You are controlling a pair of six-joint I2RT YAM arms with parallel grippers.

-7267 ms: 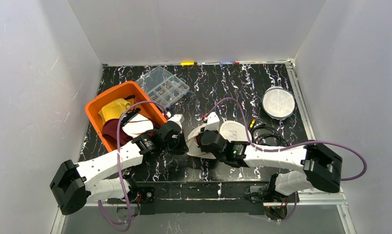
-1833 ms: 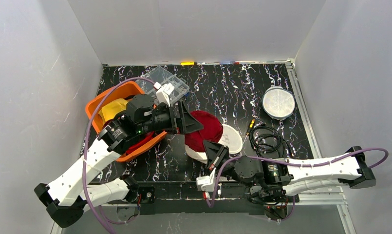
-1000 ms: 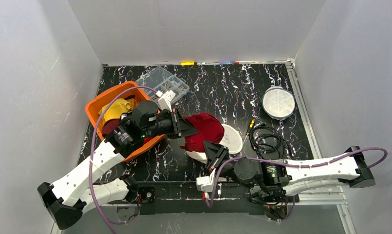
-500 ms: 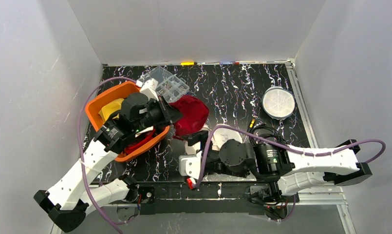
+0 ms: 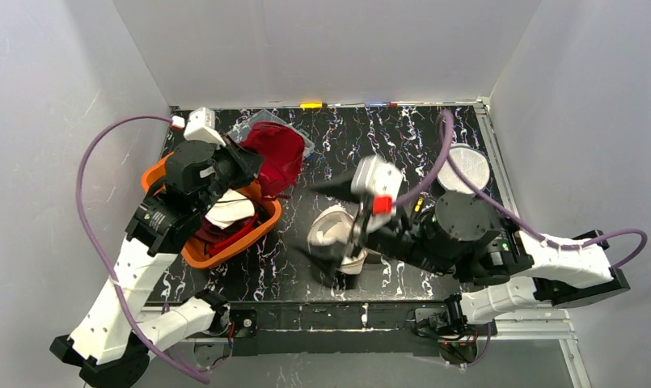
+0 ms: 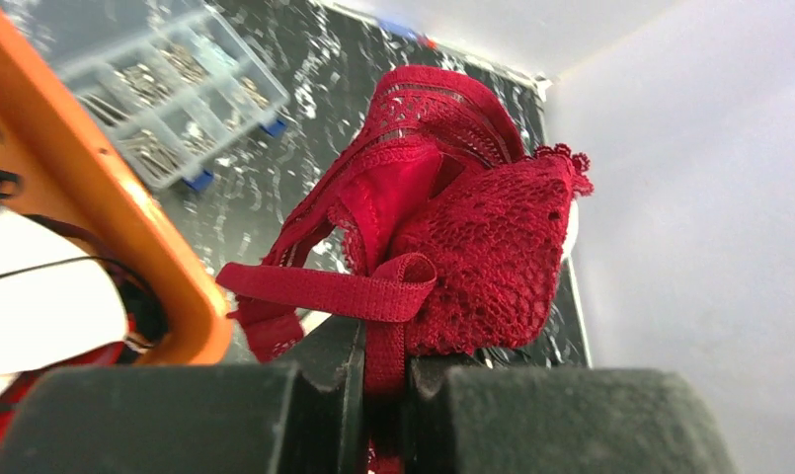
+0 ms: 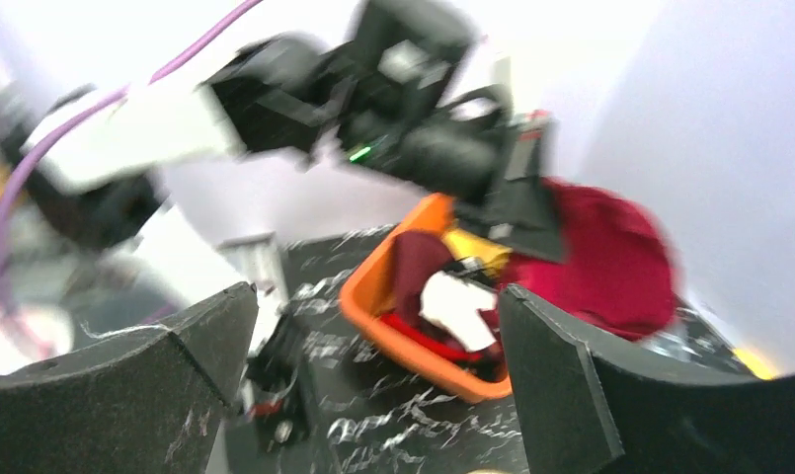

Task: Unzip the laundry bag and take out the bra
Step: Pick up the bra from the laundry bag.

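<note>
The red lace bra [image 5: 275,152] hangs in the air over the clear compartment box beside the orange bin [image 5: 238,246], clear of the laundry bag. My left gripper [image 5: 247,165] is shut on it. In the left wrist view the jaws [image 6: 385,367] pinch a red strap, and the bra [image 6: 472,227] bunches above them. The white laundry bag [image 5: 331,233] lies crumpled on the table, right of the bin. My right gripper [image 5: 323,226] hovers above the bag, open and holding nothing. Its wrist view is blurred: wide fingers [image 7: 186,365] frame the bin [image 7: 403,341] and the bra [image 7: 605,259].
The bin holds yellow, white and dark red clothes [image 5: 225,212]. A clear compartment box [image 6: 161,99] lies behind the bin. A round white mesh disc [image 5: 467,171] is at the right. Coloured markers [image 5: 312,105] line the back edge.
My left arm has lifted the bra up and back to the left, over the compartment box beside the bin. My right gripper has opened, let go of the bag, and risen.
</note>
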